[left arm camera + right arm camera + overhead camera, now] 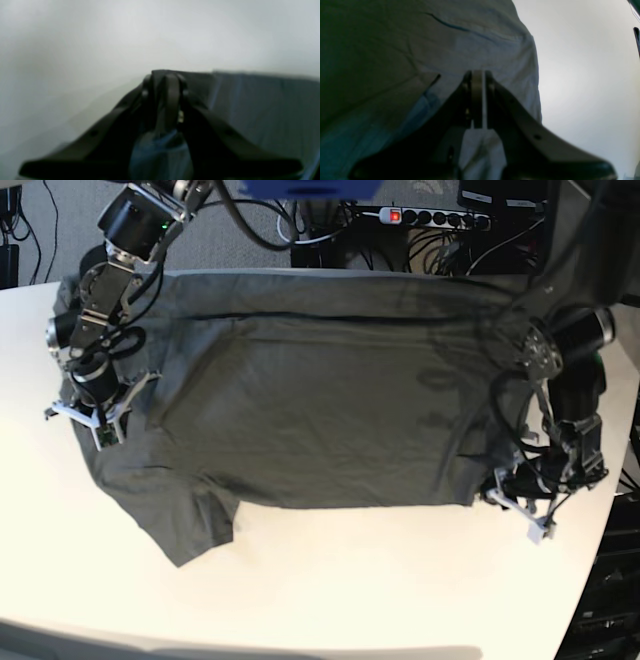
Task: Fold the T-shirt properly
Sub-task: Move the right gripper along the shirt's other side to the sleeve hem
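Left tool (pixel 165 80) apparently pinching T-shirt (pixel 320 390) edge, no readable labels, white table (pixel 330 590)

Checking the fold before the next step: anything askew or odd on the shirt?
Yes. The T-shirt lies crooked: one sleeve sticks out toward the front table edge, unfolded, and the cloth is wrinkled. Only the left gripper pinches fabric; the right gripper is empty above the shirt.

White table (pixel 330 580) carries one thing: the dark grey T-shirt (pixel 320 400), spread flat (some wrinkles). A sleeve lies at the shirt's near-left corner; bare tabletop in front.
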Robot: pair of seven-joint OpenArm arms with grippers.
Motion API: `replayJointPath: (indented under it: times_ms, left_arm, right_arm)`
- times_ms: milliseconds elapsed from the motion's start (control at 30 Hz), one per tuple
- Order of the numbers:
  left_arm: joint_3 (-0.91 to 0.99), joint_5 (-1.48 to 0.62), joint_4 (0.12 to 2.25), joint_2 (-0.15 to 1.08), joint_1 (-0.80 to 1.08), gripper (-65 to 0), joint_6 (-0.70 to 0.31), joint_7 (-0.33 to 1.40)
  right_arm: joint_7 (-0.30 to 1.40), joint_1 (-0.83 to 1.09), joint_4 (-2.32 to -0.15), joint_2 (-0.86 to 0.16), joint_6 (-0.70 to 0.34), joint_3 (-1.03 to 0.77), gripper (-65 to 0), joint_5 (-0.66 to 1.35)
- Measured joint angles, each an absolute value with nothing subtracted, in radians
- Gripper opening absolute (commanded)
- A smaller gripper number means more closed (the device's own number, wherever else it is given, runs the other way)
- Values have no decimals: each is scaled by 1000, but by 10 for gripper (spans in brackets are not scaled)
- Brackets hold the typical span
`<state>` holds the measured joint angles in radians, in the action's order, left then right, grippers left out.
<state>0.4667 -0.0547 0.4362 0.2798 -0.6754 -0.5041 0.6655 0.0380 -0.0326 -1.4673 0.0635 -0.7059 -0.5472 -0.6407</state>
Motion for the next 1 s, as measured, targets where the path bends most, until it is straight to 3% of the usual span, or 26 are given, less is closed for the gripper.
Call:
replayJointPath:
  times_ms: [333,700,1000]
  left_arm:
    - [469,-27,689,271,-593,-568,-505,861]
    - [469,-35,722,263,-553,-568,-506,849]
    - [469,-42,727,266,-542,-568,-506,840]
  right_arm:
    - [38,-33,-1467,64,-706,-544,-637,-641]
    - [44,-48,-1466,56,-709,-415,-641,-727]
    - [38,-263,-1257,31,-708,-405,-643,-833]
